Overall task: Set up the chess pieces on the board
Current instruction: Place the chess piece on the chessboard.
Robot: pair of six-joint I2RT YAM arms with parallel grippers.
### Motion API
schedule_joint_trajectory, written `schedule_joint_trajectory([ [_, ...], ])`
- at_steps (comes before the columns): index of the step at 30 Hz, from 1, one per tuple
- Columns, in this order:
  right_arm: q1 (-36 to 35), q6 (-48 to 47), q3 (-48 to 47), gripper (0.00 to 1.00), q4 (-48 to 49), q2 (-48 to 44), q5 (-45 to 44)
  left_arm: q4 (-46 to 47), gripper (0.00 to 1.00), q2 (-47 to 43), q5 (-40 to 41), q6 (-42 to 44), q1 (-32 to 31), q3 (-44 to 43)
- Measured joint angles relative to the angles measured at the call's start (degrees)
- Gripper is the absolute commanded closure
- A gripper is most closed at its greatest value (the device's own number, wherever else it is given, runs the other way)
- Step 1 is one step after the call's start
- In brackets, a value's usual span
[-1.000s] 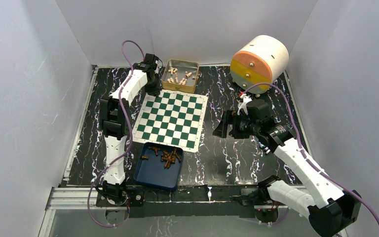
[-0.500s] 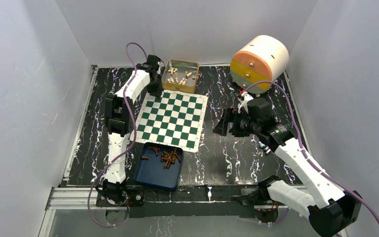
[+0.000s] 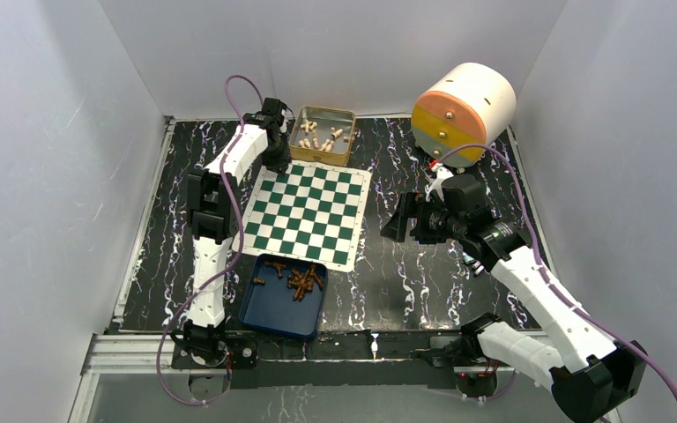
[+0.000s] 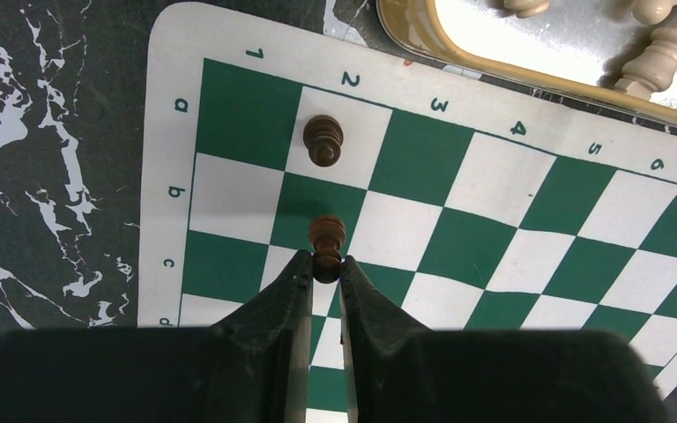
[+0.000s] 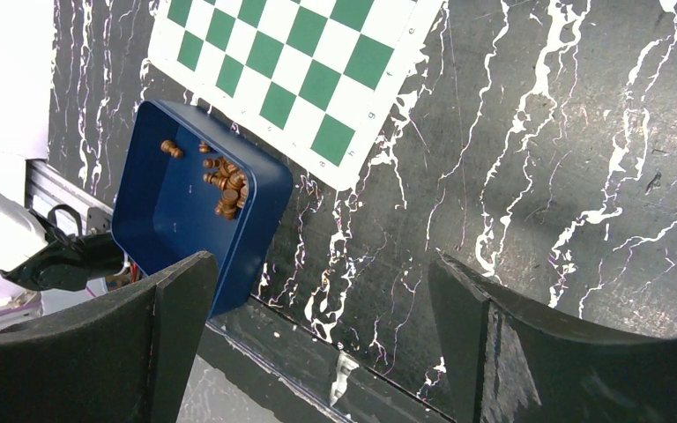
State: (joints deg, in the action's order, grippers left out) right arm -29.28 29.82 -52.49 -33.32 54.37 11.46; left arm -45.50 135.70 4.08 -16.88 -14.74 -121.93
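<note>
Board first, from above: flat green-and-white checkered mat with white border, on glossy black table veined in white. At far left corner of mat, left gripper, pointed down. Just beyond far edge, square gold tin with cream pieces inside. Just beside near edge, blue tray with rounded corners and a heap of small brown turned-wood pieces. Right of mat, over bare table, right gripper; behind it, big cream cylinder on its side, with orange-and-yellow face. From left wrist: matte black fingers clenched on a brown pawn over green square b2; on the mat or just above it, impossible to tell. Second pawn upright on white square a2, one square beyond and apart from fingers. Shiny gold rim and pale turned pieces at top right. From right wrist: thick black fingers released, spread wide apart over marbled table. Tray and brown heap at left, corner of mat beside it at top.
</note>
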Motion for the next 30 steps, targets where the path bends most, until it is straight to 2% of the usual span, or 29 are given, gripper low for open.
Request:
schedule_joint_trajectory([
  [21, 0.00, -0.02, -0.33, 0.01, 0.00, -0.76, -0.48, -1.16, 0.84, 2.34, 0.83, 1.09, 0.00, -1.95],
  [26, 0.00, -0.02, -0.33, 0.01, 0.00, -0.76, -0.50, -1.95, 0.70, 2.78, 1.44, 1.51, 0.02, -3.17],
  [30, 0.00, -0.02, -0.33, 0.01, 0.00, -0.76, -0.63, -2.73, 0.66, 2.84, 1.46, 1.79, 0.07, -5.29],
])
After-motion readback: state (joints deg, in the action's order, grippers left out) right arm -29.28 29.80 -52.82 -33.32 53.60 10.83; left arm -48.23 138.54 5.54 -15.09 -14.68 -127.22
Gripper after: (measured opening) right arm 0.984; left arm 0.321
